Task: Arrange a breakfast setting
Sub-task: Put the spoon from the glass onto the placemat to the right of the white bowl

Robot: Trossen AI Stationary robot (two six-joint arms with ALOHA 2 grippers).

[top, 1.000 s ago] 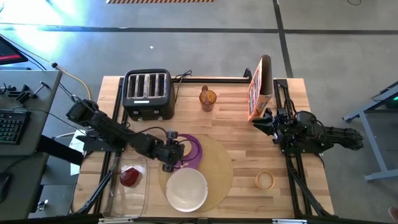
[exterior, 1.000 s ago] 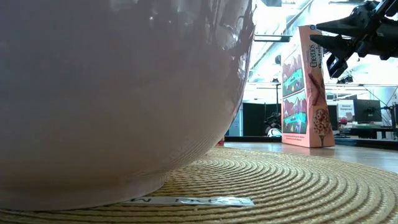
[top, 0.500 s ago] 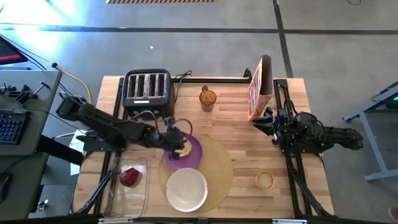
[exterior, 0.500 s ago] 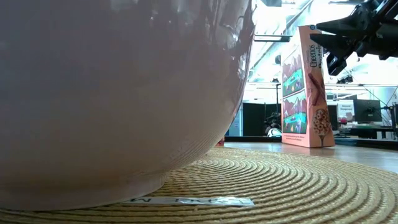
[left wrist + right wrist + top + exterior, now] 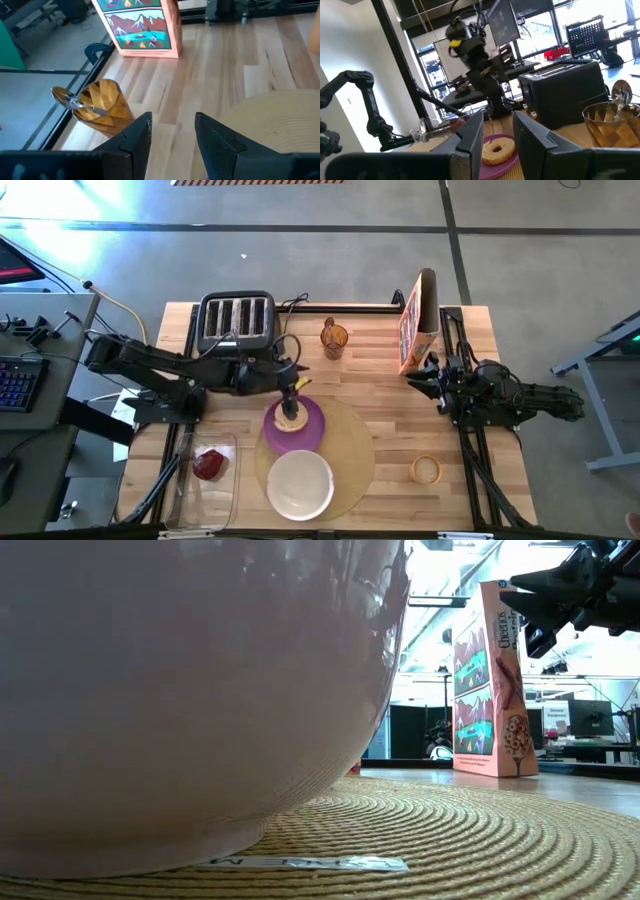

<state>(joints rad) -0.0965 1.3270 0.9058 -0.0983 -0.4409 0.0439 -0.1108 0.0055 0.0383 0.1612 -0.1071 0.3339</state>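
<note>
A toasted bagel ring (image 5: 292, 420) lies flat on the small purple plate (image 5: 308, 430), which rests on the far left part of the round tan placemat (image 5: 350, 442). The white bowl (image 5: 300, 483) stands on the placemat's near part and fills the low view (image 5: 180, 690). The metal spoon (image 5: 67, 97) leans in an amber cup (image 5: 334, 338). A dark red food piece (image 5: 209, 464) lies in the clear container. My left gripper (image 5: 292, 392) hangs open just beyond the plate, above the table. My right gripper (image 5: 425, 375) waits open beside the cereal box.
The black toaster (image 5: 238, 328) stands at the far left, and the upright cereal box (image 5: 420, 320) at the far right. A small round cup stands on the bare wood near the right. The clear container (image 5: 205, 490) sits at the near left corner.
My left gripper has risen from over the purple plate and swung toward the table's far edge, tipping up from pointing steeply down. The bagel ring, hidden under the gripper a second ago, now shows lying on the plate. The right arm has kept its place.
</note>
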